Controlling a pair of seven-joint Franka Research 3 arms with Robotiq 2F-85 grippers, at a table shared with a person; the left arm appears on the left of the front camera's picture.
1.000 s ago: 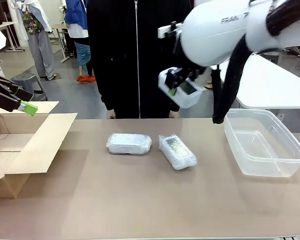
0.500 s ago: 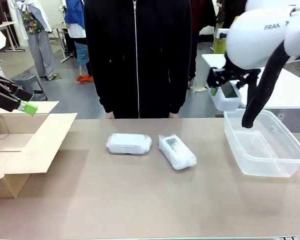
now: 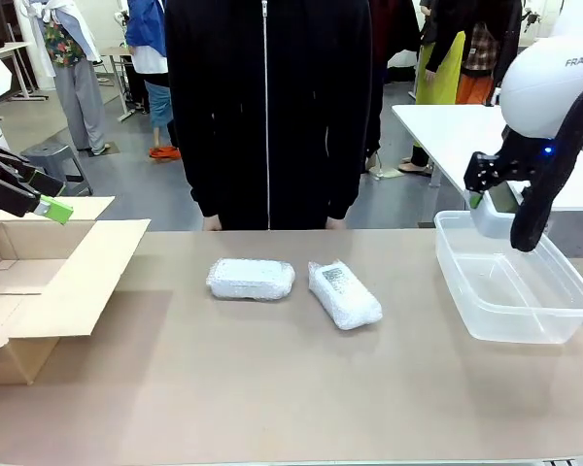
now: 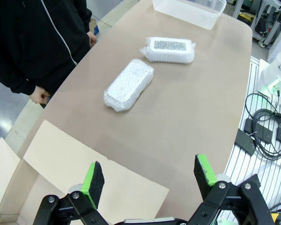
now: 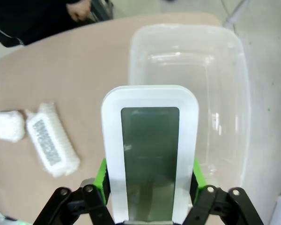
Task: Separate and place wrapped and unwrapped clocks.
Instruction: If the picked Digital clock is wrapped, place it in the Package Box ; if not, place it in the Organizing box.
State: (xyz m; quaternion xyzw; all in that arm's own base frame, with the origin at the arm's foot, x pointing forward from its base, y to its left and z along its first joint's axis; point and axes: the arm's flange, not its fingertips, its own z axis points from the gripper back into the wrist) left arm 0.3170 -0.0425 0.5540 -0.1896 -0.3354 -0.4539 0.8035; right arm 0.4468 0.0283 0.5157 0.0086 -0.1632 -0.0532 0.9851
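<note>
Brown tabletop (image 3: pixel 272 388) carries the left wrapped clock (image 3: pixel 251 279) just beside the right wrapped clock (image 3: pixel 344 294), mid-surface; right hand (image 5: pixel 150 182) is clamped on the unwrapped clock (image 5: pixel 150 140), raised at the clear tub's (image 3: pixel 554 326) far rim; left hand (image 4: pixel 150 172), fingers apart, hangs over the cardboard box (image 3: pixel 78 272) flap.

Left wrapped clock (image 3: pixel 251 279) lies flat on the table (image 3: pixel 272 388), right wrapped clock (image 3: pixel 344 294) angled just beside it. Bare white clock (image 5: pixel 150 150), grey-green screen, is held aloft over the clear tub (image 3: pixel 525 330).
</note>
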